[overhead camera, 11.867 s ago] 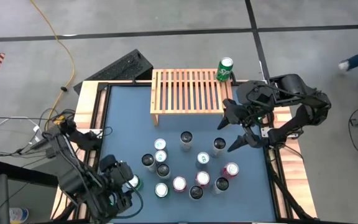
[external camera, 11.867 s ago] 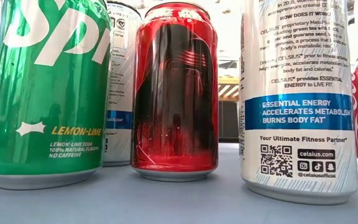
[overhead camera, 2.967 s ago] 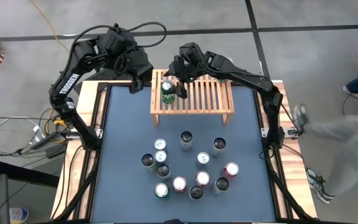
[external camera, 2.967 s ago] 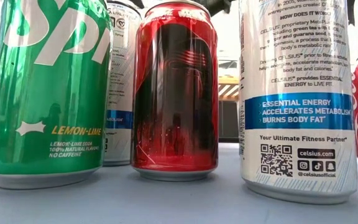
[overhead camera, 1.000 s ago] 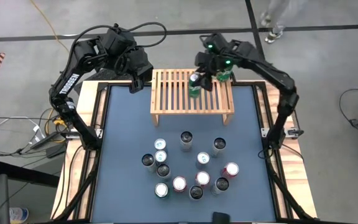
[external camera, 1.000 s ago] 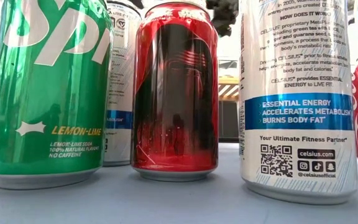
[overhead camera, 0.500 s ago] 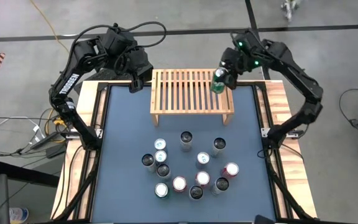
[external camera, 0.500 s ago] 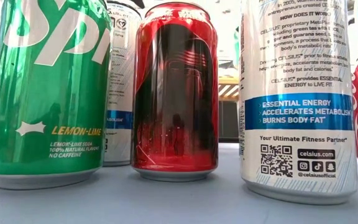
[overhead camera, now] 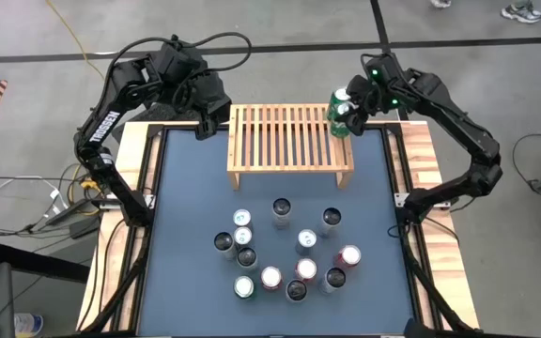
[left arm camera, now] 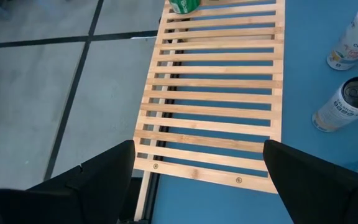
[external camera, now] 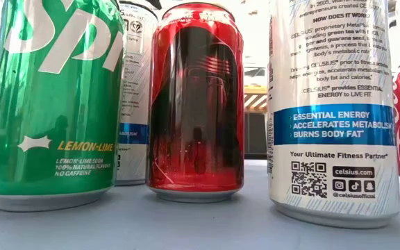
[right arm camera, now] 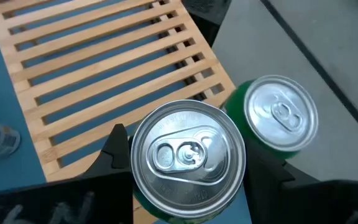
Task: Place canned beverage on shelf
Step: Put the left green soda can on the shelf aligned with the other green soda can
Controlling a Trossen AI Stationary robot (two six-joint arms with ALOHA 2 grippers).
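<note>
The light-wood slatted shelf (overhead camera: 289, 136) stands at the far side of the blue mat, with one green can on it. My right gripper (overhead camera: 348, 115) is over its far right corner, shut on a green can (right arm camera: 188, 155) that shows its silver top. The green can (right arm camera: 278, 121) on the shelf stands upright at that corner. My left gripper (left arm camera: 197, 180) hangs open above the shelf's far left corner (left arm camera: 148, 165), with nothing between its fingers. My right gripper pinches the green can by its side wall just under the top rim, one finger (right arm camera: 114, 149) on each side. The fingers slant down from the far right. The can stays upright, over the shelf's corner slats; its bottom is hidden by the can itself.
Several upright cans (overhead camera: 285, 249) stand grouped on the near middle of the blue mat (overhead camera: 186, 207). The low view is filled by a green can (external camera: 51, 104), a red one (external camera: 196, 101) and a white one (external camera: 332, 104). Wooden frame rails edge the table.
My right gripper has carried the green can from above the shelf's middle toward the table's right edge, turning a little. It now hangs over the shelf's far right corner, next to the standing green can. The held can has stayed upright.
</note>
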